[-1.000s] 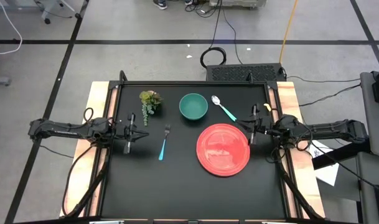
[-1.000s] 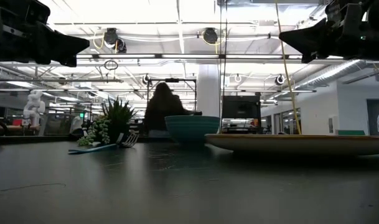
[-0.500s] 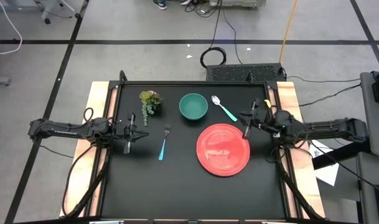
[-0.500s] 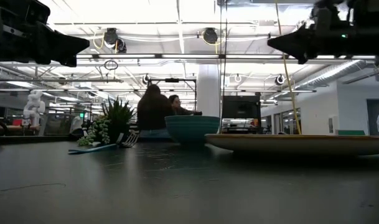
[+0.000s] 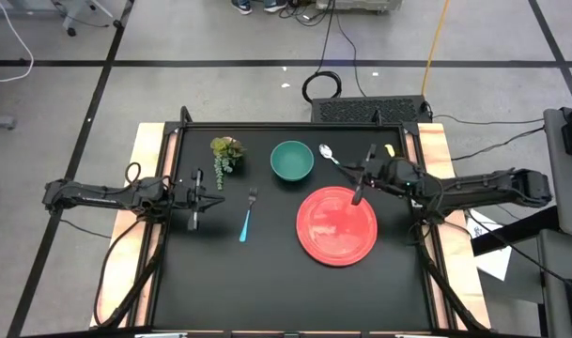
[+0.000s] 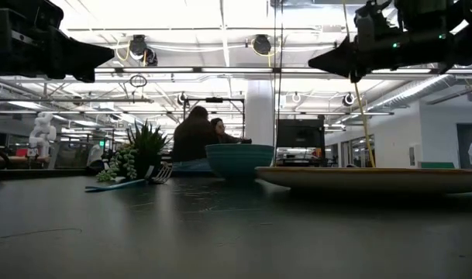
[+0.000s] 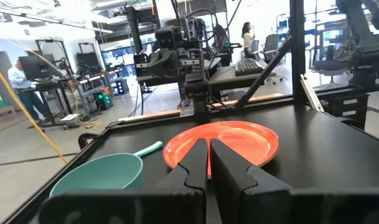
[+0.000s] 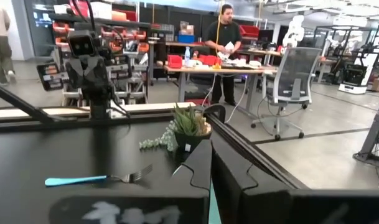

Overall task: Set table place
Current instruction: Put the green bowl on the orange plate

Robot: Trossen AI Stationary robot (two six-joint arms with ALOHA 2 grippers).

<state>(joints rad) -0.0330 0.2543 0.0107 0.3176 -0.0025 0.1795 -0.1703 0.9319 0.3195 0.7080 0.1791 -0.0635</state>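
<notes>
On the black table a red plate lies right of centre. A teal bowl stands beyond it, and a teal-handled spoon lies to the bowl's right. A blue-handled fork lies left of the plate. My right gripper hovers shut and level over the plate's far right rim, covering part of the spoon's handle; it also shows in the low view. My left gripper waits shut at the table's left side, raised and level.
A small green plant sprig stands at the far left, beyond the fork. Light wooden strips run along both short sides. People sit in the room behind the table. Bare black tabletop stretches along the near edge.
My right gripper has moved in from the table's right edge toward the left and slightly toward the far edge. It now stands over the plate's far right rim and the spoon's handle, and has stayed shut. The tableware has not moved.
</notes>
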